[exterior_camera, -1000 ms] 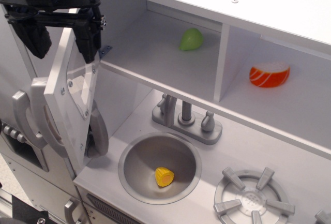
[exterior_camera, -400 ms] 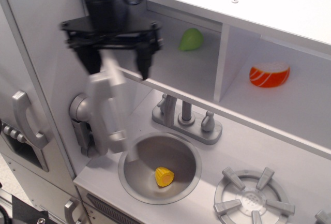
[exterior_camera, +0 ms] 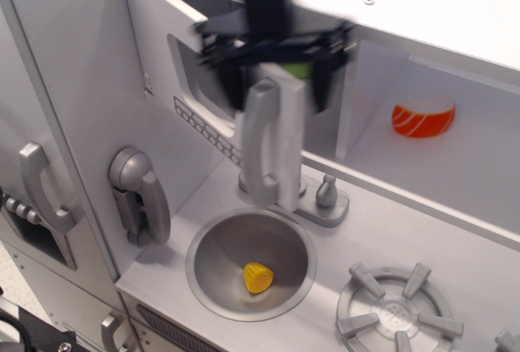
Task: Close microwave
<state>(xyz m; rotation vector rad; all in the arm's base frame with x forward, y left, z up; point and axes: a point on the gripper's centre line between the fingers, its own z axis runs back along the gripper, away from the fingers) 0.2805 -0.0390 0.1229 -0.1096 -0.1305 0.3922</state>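
Down at the front sits the round sink with a little yellow toy corn in it, and the grey burner is off to its right. Behind the sink is the silver faucet, and a toy phone hangs on the wall to the left. Just above the faucet is the microwave door, swung most of the way round but not shut; its hinge side is on the left and its free edge sticks out toward me. The tall silver handle stands straight up and down on that free edge. The gripper hangs right over the top of the handle, and its dark fingers are spread wide on both sides of it, not squeezing anything. It looks blurry, so I cannot tell if a finger touches the door. The microwave box lies behind and to the right of the door, so I think the door needs one more push that way, away from me. Farther back, in the cubby on the right, is an orange and white toy sushi.
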